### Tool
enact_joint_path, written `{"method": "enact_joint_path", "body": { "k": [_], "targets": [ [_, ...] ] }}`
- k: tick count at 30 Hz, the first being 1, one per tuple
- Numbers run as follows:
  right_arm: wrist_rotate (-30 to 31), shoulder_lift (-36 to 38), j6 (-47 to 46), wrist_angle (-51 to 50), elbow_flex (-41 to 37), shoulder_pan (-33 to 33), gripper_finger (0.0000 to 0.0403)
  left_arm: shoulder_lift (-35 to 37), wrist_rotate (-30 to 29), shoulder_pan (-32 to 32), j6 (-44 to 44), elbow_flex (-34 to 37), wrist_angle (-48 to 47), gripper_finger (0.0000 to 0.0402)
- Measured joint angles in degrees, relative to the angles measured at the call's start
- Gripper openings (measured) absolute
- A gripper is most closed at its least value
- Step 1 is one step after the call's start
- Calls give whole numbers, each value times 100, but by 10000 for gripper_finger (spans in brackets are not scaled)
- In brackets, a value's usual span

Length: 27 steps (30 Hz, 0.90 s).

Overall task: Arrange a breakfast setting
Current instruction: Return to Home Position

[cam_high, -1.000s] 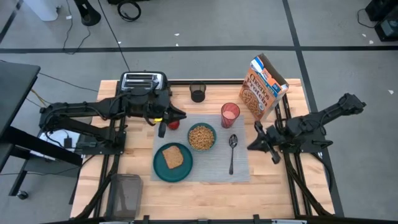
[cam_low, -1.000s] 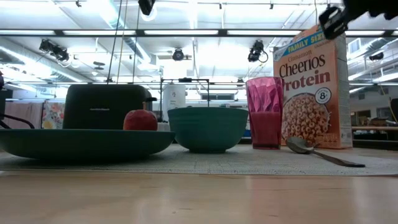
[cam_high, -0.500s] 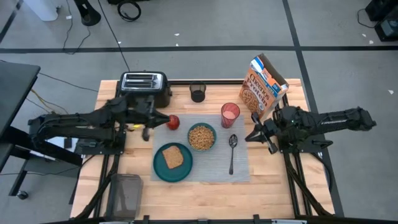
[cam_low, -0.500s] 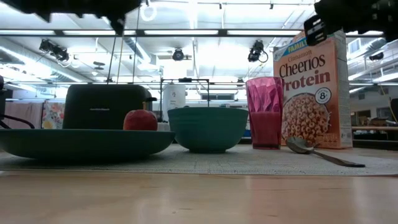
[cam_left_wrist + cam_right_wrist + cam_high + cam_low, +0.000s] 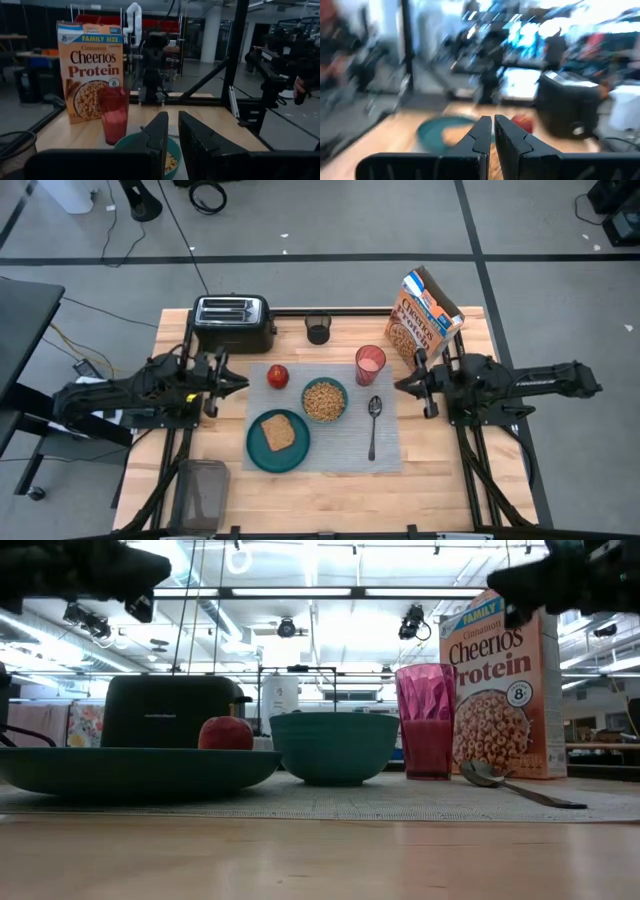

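The grey placemat (image 5: 390,450) lies mid-table. On it rest the teal plate (image 5: 256,450) with the toast slice (image 5: 278,431), the teal bowl (image 5: 324,400) of cereal, the pink cup (image 5: 370,364), the metal spoon (image 5: 373,425) and, at the mat's far left corner, the red apple (image 5: 277,376). The Cheerios box (image 5: 428,320) stands upright on the table, far right of the mat. My left gripper (image 5: 243,382) hangs shut left of the apple, apart from it, pointing level toward it. My right gripper (image 5: 397,387) hangs shut right of the cup and spoon, pointing level at them.
A black toaster (image 5: 232,322) and a small black cup (image 5: 318,330) stand along the far edge. A dark see-through container (image 5: 203,492) stands at the near left corner. Bare wood shows in front of the mat and on either side of it.
My left gripper has drawn back from the apple toward the table's left edge and sunk, levelling out. My right gripper has swung toward the far edge and turned to point level at the setting. The setting's things have kept still.
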<state>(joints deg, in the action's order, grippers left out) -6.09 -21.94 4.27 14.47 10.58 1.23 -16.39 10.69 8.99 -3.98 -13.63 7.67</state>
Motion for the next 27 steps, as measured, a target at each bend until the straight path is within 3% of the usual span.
{"method": "enact_joint_path", "body": {
  "k": [4,11,15,18,21,27],
  "targets": [
    [270,396,-518,816,-871,0,34,501,1,0,180,284,-120,52],
    [367,1236,-552,-554,-696,116,34,1561,195,0,184,584,-808,52],
    [627,1852,-594,-819,-888,202,34,1606,270,0,247,568,-1179,52],
    [458,2133,-699,-1329,-1024,202,34,1624,230,0,314,793,-711,52],
    [372,2116,-453,-1192,-1024,199,34,1609,190,-1,320,1308,222,52],
    [505,2069,-284,-1073,-1024,200,34,1614,12,-24,354,1318,124,52]
  ]
}}
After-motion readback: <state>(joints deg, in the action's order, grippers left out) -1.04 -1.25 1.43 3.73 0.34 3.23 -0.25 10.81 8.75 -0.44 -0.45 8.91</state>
